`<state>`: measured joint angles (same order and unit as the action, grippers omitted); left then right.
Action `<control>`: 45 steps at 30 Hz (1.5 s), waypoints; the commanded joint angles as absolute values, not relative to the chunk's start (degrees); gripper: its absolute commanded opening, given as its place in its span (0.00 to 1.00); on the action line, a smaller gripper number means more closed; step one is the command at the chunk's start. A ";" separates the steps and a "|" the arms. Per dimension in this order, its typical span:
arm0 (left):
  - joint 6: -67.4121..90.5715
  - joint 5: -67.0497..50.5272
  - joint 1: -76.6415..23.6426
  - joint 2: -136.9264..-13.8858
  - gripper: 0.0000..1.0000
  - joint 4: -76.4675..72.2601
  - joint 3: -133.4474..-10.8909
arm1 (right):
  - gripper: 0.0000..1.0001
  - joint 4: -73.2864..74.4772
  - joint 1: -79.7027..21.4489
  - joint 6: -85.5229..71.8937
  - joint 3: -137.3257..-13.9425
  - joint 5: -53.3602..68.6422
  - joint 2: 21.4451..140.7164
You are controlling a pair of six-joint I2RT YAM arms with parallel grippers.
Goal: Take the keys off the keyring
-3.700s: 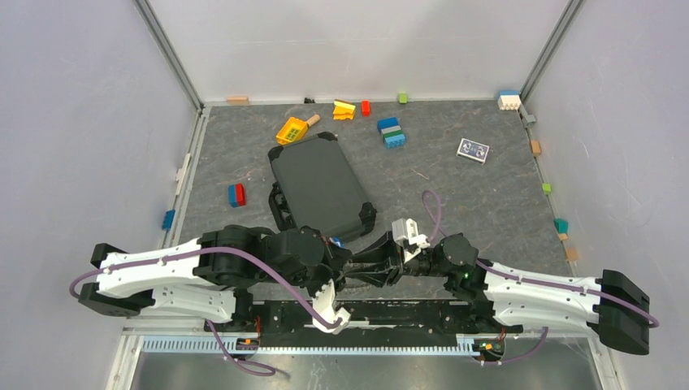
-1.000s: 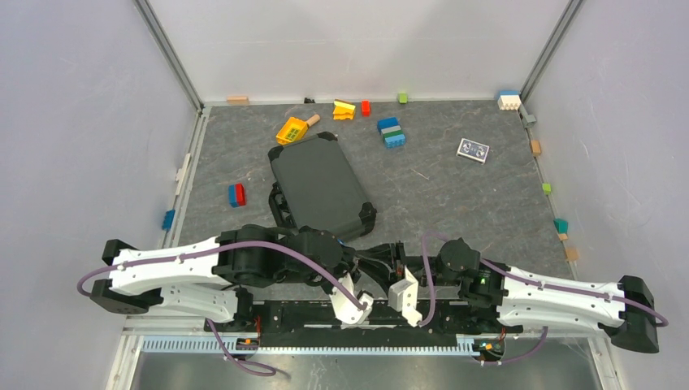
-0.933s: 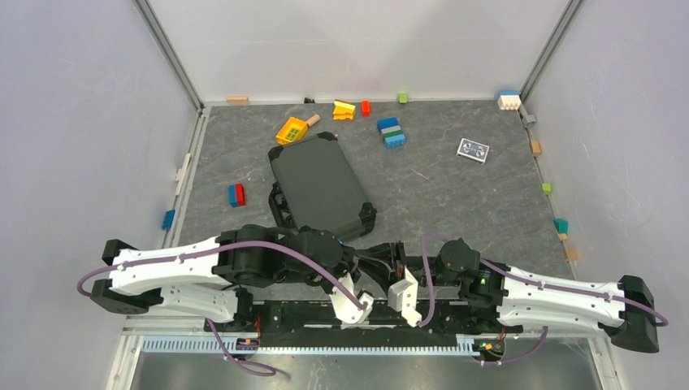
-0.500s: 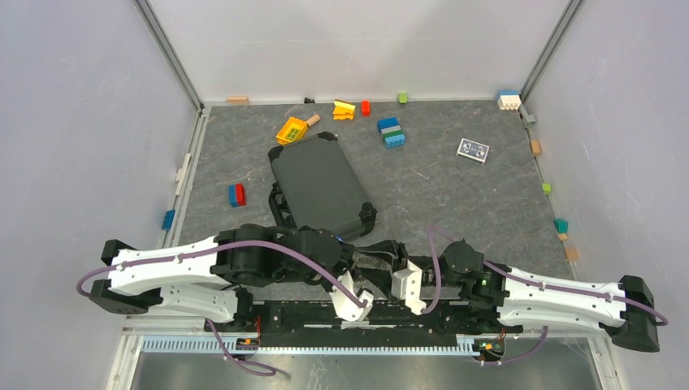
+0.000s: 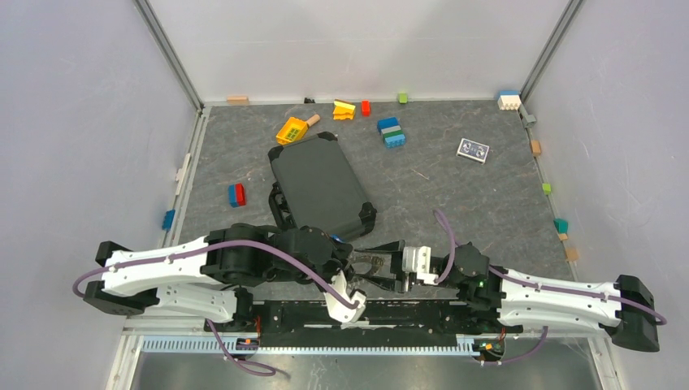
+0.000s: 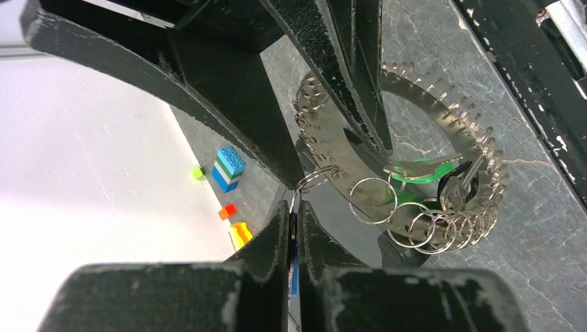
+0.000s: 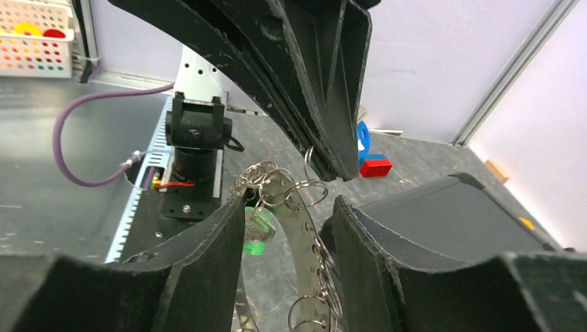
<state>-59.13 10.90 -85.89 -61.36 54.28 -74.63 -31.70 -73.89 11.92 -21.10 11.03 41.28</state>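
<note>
The keyring (image 6: 422,97) is a broad flat metal band with many small split rings, a green tag (image 6: 415,205) and a bunch of grey keys (image 6: 462,185). It is held up in the air between the two arms (image 5: 370,262). My left gripper (image 6: 294,207) is shut, with a small split ring coming out of its tips and a blue sliver between its jaws, seemingly a blue-headed key. My right gripper (image 7: 291,221) is open. Its fingers (image 7: 228,242) stand on either side of the keyring band (image 7: 302,238) with a gap on each side. The green tag (image 7: 255,236) hangs by the left finger.
A dark hard case (image 5: 321,187) lies just behind the grippers. A red and blue brick (image 5: 236,194) sits left of it, with more bricks (image 5: 392,132) and a yellow toy (image 5: 291,130) at the back, a card (image 5: 473,149) back right, and the arms' black base rail (image 5: 422,313) close in front.
My right gripper has opened and its wrist has turned and swung away from the base rail, so its fingers now straddle the keyring band. The left gripper stays shut in about the same place.
</note>
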 commanded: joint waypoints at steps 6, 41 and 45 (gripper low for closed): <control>-64.94 7.31 -85.78 -58.53 0.02 51.50 -74.88 | 0.55 -42.26 -73.40 0.13 -18.22 13.38 41.46; -66.27 6.28 -85.75 -57.83 0.02 49.85 -74.00 | 0.44 -57.43 -71.02 -13.12 -15.07 12.61 48.87; -66.35 6.29 -85.78 -57.88 0.02 49.83 -74.00 | 0.43 -58.51 -70.93 -12.92 -14.85 14.17 49.11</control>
